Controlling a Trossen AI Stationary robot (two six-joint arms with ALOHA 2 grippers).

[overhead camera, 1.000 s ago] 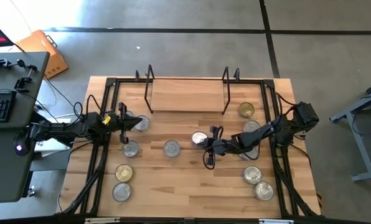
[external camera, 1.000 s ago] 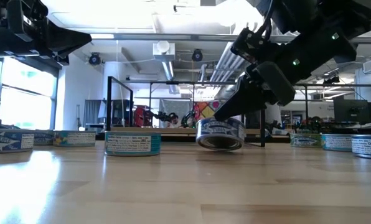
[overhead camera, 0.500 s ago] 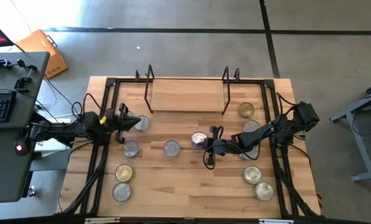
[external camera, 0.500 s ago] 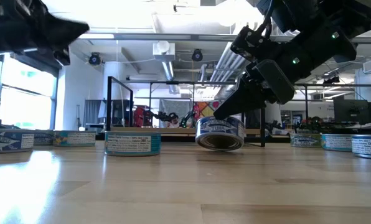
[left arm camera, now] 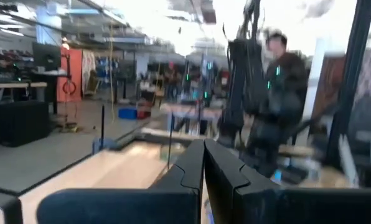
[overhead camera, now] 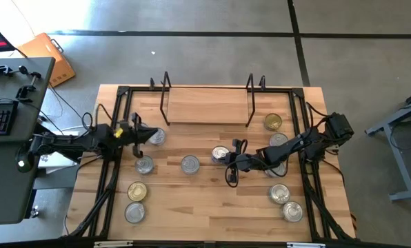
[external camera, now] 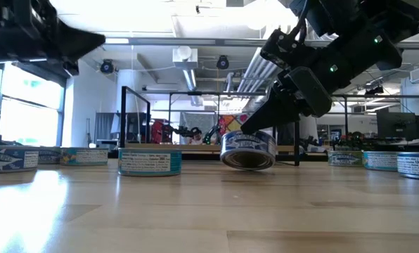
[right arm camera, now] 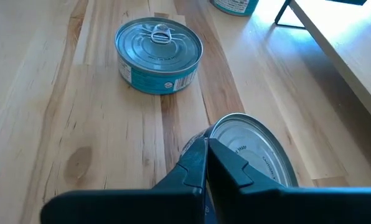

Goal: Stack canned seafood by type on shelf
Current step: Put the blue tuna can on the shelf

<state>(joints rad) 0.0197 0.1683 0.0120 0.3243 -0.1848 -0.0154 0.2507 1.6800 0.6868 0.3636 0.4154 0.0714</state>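
Several round tins lie spread on the wooden table, none on the shelf at the far middle. My right gripper is shut and reaches toward mid-table, its tips at a silver-topped tin with a blue label. That tin sits tilted. Another silver tin stands flat just beyond it. My left gripper is shut and empty. It hovers level above the table's left side, beside a tin. My right gripper's shut fingertips meet the tin at the rim of its silver top, slanting down from the table's right side. Whether they press on the rim or wedge beside it, I cannot tell. The tin is tipped, its underside partly showing, one edge on the table.
More tins lie at the left, in the middle and at the right. The black table frame runs along both sides. Bare wood lies toward the near edge.
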